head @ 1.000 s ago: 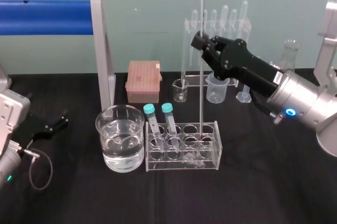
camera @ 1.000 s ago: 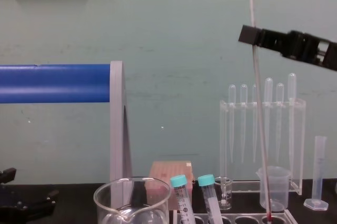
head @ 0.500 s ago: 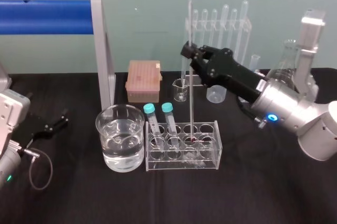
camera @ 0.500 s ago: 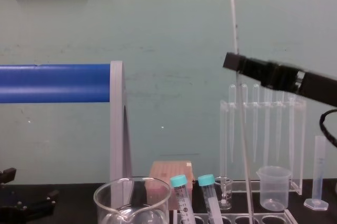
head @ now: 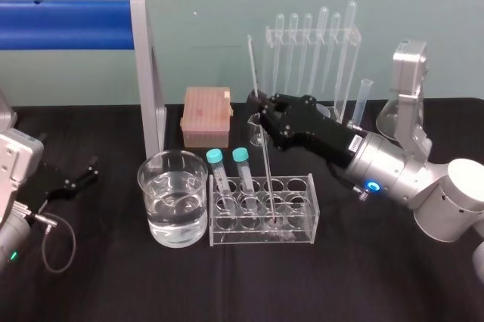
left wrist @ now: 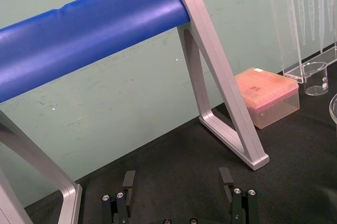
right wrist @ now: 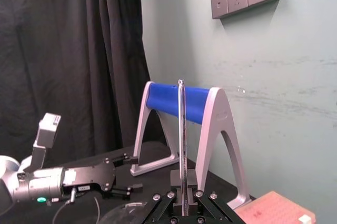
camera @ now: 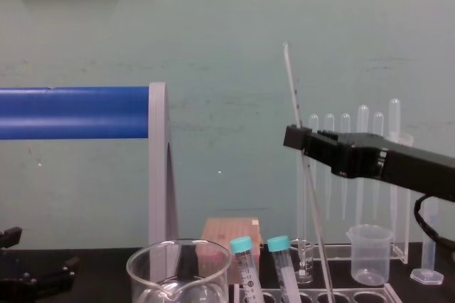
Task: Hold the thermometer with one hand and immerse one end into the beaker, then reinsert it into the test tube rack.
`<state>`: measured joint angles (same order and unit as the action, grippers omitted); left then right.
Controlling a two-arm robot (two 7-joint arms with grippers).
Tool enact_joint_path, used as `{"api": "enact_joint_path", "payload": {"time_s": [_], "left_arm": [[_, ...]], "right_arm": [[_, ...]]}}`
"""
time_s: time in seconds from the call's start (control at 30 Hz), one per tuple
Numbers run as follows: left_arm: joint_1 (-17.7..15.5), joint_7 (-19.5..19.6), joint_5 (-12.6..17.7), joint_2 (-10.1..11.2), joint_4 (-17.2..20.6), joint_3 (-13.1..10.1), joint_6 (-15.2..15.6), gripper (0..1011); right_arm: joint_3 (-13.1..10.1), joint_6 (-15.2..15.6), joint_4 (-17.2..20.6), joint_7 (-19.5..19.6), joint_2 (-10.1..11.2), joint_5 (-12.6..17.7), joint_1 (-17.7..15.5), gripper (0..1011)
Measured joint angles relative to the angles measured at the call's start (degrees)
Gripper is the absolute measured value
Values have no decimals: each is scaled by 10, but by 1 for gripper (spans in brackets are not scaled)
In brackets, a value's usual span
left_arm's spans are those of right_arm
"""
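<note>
Right gripper (head: pixel 260 113): closed on the thermometer (head: pixel 265 167) a little above mid-length; reaches in from 3 o'clock of the test tube rack (head: pixel 296 236).
Thermometer: leans, top toward 11 o'clock; lower tip sits down in a middle hole of the rack, just at 3 o'clock of the teal-capped tubes (head: pixel 229 173).
Beaker (head: pixel 149 212): stands just at 9 o'clock of the rack, part full of clear liquid, apart from the rod.
Left gripper (head: pixel 91 168): parked open at the 9 o'clock edge of the table (head: pixel 227 284).
Step, as judged: reinsertion into the rack, tip already seated.
Next move: calls for parting the jaws, then backing off toward 3 o'clock without dragging the glass.
</note>
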<state>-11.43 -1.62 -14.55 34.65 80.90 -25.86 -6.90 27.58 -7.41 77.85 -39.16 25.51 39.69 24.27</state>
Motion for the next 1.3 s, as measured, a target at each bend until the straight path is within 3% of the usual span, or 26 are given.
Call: {"api": "enact_joint_path", "payload": {"time_s": [0.57, 0.93, 1.3], "left_arm": [[0, 0, 0, 0, 0, 0, 0, 1008], [0, 0, 0, 0, 0, 0, 0, 1008], [0, 0, 0, 0, 0, 0, 0, 1008]], "right_arm": [[4, -1, -25, 0, -13, -31, 4, 56], [4, 0, -25, 1, -12, -31, 4, 59], [3, 1, -24, 1, -12, -29, 3, 385]]}}
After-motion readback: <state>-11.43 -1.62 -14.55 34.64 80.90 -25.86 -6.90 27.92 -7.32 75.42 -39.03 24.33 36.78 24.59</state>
